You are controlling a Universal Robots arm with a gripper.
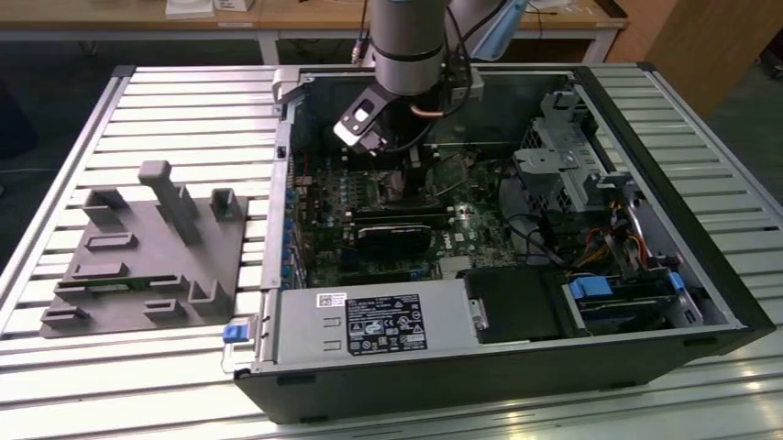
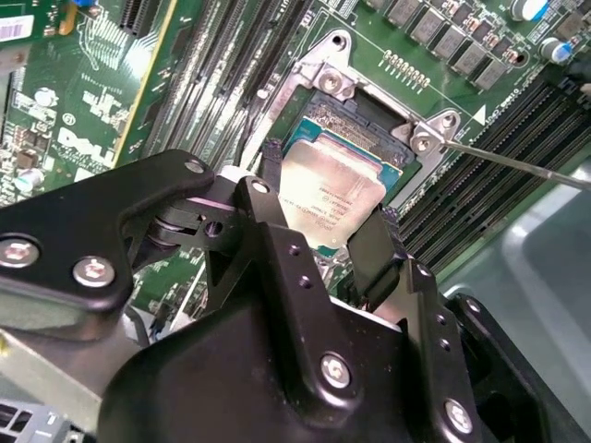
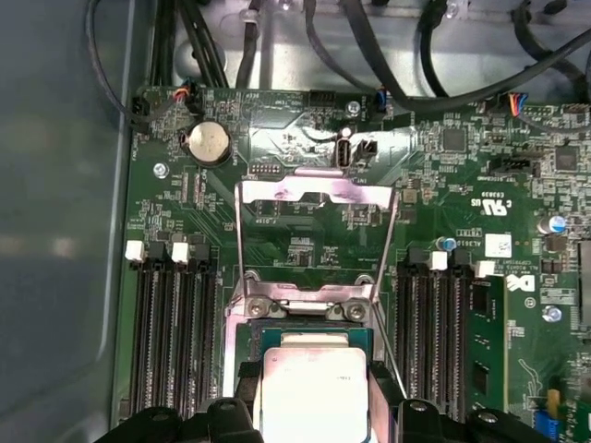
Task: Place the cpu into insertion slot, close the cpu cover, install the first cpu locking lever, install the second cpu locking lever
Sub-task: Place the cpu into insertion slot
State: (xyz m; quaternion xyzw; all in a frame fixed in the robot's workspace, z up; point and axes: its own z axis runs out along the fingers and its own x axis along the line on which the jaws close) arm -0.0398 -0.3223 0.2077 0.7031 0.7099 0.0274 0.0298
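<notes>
My gripper [image 2: 323, 210] is clenched on the cpu [image 2: 340, 185], its black fingers [image 2: 374, 249] pressing two opposite edges. The chip sits right over the insertion slot [image 2: 362, 137]. I cannot tell whether it rests in the slot or hangs just above it. Long black memory slots [image 2: 231, 55] crowd both sides of the socket, close to my fingers. A thin lever rod [image 2: 517, 166] runs from one socket corner out across one bank of them.

The first wrist view gives me what the second does not. There the cpu cover [image 3: 314, 191] stands flipped up behind the socket, and the green board shows through its cut-out middle. Beyond it lie a coin battery [image 3: 208, 143] and a tangle of black cables [image 3: 369, 46] along the case wall.

In the exterior view my arm reaches down into the open computer case [image 1: 722, 302]. The silver-grey power supply box [image 1: 367, 321] is well apart from the socket at the near edge, with a drive cage [image 1: 563, 165] on the exterior view's right. A grey fixture [image 1: 135, 257] lies outside the case on the slatted table [image 1: 183, 101], on the exterior view's left
</notes>
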